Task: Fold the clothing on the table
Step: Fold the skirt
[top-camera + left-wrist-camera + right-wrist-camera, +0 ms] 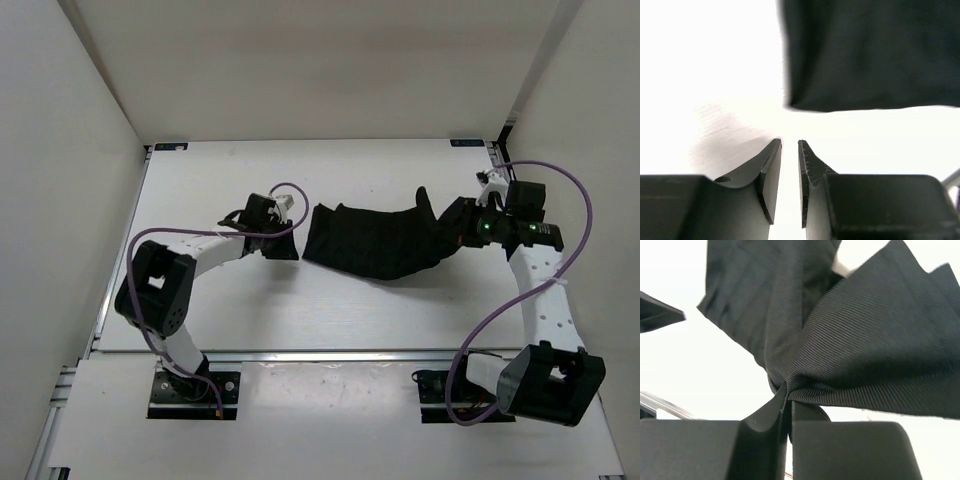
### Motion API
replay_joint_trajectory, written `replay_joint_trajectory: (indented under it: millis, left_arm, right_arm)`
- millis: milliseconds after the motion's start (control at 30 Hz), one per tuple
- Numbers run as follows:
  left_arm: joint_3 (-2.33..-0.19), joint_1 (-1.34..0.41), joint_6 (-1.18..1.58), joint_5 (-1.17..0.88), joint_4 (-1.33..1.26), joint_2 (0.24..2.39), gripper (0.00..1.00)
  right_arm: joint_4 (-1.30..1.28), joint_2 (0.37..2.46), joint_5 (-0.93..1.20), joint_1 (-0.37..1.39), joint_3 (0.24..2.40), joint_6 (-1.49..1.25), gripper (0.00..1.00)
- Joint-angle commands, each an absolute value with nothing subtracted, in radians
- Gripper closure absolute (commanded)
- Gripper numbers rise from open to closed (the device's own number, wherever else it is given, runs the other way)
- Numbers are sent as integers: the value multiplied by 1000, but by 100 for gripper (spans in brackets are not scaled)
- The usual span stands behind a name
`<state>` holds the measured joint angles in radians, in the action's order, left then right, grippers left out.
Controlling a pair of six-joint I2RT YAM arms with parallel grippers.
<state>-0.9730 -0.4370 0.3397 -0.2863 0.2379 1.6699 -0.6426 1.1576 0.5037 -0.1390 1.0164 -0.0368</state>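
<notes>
Plain white flat walls [320, 60] close in at the back, left and right, all under bright, even light.

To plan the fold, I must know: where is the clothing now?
In the top view the clothing lies centre-right, with its right end pinched in the right pincer. The open left pincer sits just off its left edge.

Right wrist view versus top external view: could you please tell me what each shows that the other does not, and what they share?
Only the right wrist view shows the right gripper shut on a bunched fold of the clothing, and the fabric's fine ribbing. Only the top external view shows the whole left gripper near the clothing's left end, and the clothing's whole outline. Both show the black clothing on the white table.
</notes>
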Motion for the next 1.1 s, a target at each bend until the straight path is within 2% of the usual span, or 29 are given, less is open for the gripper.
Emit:
replay_joint_trajectory:
  millis: [0,133,367,567,800,1067]
  left_arm:
    - [-997,-454,330,-259,207,1698,69]
    - [-1041,-469,367,-255,158,1759,69]
    - [-1201,-515,373,-282,167,1904,69]
    - [-1256,-520,370,-307,173,1965,69]
    - [-1281,-520,371,-336,169,2032,70]
    - [-1273,-519,397,-359,133,2042,70]
  right_arm:
    - [-733,1141,503,-133,1133,92,100]
    - [-793,1187,492,-91,1241,141,100]
    - [-778,1275,352,104,1331,176,100]
    - [-764,1423,308,187,1405,160,100]
    - [-744,1552,334,248,1566,136,100]
    - [-707,1594,402,363,1609,166,100]
